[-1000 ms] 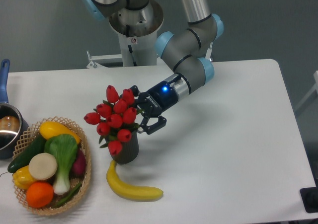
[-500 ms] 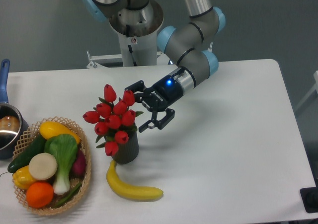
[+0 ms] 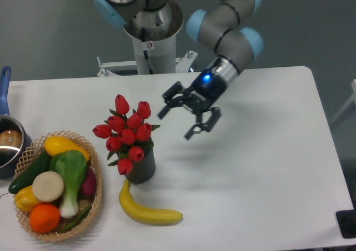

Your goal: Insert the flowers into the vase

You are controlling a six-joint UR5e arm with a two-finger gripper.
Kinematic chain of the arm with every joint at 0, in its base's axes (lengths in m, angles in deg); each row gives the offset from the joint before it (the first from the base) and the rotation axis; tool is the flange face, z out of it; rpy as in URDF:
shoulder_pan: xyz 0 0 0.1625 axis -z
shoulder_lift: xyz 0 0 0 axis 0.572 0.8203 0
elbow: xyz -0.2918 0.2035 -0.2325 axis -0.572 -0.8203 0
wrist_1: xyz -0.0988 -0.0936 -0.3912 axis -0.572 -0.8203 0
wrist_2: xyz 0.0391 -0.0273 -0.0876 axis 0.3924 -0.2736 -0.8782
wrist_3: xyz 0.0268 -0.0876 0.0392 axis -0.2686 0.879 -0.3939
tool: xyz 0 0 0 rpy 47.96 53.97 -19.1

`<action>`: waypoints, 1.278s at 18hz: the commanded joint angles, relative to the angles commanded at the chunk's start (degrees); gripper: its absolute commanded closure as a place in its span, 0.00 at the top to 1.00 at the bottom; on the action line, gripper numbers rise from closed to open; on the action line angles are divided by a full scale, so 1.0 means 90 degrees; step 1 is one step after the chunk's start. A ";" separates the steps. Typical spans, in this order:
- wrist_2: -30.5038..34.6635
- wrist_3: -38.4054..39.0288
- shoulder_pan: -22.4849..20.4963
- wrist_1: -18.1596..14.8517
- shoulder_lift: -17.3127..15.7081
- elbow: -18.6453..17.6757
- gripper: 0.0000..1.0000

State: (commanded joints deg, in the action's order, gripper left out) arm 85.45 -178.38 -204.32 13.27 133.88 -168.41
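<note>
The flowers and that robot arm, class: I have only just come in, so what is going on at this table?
The flowers, red tulips, stand in the dark ribbed vase, which is upright on the white table above a banana and beside a basket of vegetables. The gripper hangs open to the right of the bunch, clear of it and holding nothing. Judged from this, the insertion looks done.

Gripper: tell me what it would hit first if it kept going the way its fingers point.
Probably the tulips in the vase. The open gripper points down-left toward them, though depth is unclear and it might pass beside them to the table.
</note>
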 joint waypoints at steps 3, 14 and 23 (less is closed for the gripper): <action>0.0296 0.0340 -0.0664 -0.0029 -0.0020 0.0508 1.00; 0.4152 0.0373 -0.1281 -0.0681 -0.0693 0.1612 1.00; 0.5696 -0.1785 -0.1340 -0.3544 -0.0703 0.3059 1.00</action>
State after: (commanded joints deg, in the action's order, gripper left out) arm 136.72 -194.44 -216.38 -18.62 127.55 -140.88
